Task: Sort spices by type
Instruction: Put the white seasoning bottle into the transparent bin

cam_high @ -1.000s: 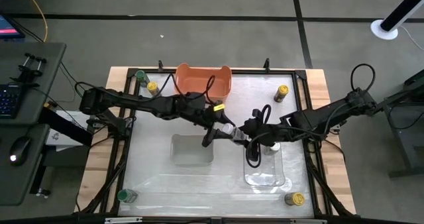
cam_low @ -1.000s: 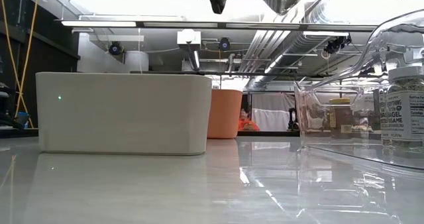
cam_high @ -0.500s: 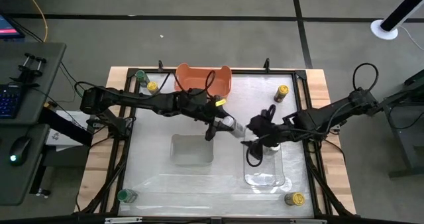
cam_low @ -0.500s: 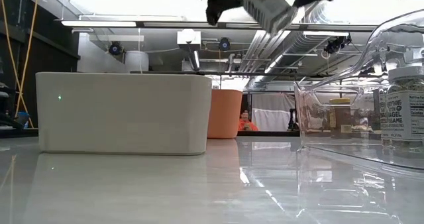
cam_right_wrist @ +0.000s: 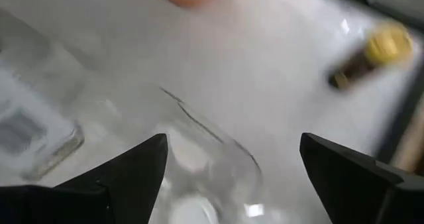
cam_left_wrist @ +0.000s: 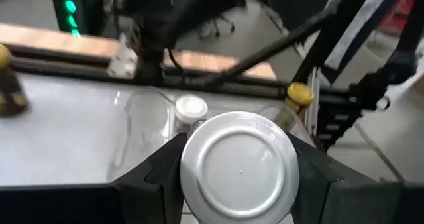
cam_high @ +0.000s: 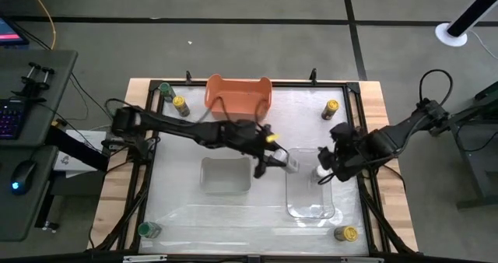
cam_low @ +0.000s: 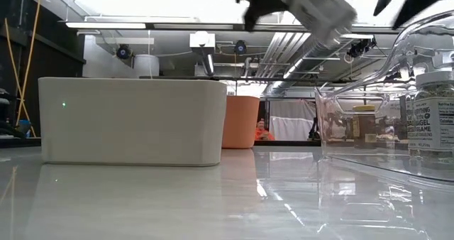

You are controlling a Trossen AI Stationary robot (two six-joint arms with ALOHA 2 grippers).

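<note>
My left gripper (cam_high: 274,160) is shut on a white-capped spice jar (cam_high: 290,164) above the left rim of the clear tray (cam_high: 310,207); the low view shows this jar (cam_low: 317,9) high and tilted. Another white-capped jar (cam_high: 322,172) stands on its base inside that tray. My right gripper (cam_high: 331,163) hovers open just right of it, touching nothing; its wrist view shows the fingers wide apart (cam_right_wrist: 232,177). Yellow-capped jars (cam_high: 180,103), (cam_high: 331,109), (cam_high: 345,233) and green-capped ones (cam_high: 165,89), (cam_high: 148,230) sit near the table's corners. My left gripper pinches the jar between its two fingers (cam_left_wrist: 159,181), one on each side of the cap end (cam_left_wrist: 240,164). The round white cap faces the wrist camera, so the jar lies along the fingers. It is lifted clear of the table and tilted.
A grey tray (cam_high: 226,175) sits left of the clear one, and an orange bin (cam_high: 238,93) stands at the far edge. Black frame rails run along the table's left and right sides. Bare tabletop lies along the near edge.
My left gripper has carried the white-capped jar toward the table's right, from above the gap between the grey and clear trays to the clear tray's left rim. My right gripper has drawn back toward the right edge, away from the left one.
</note>
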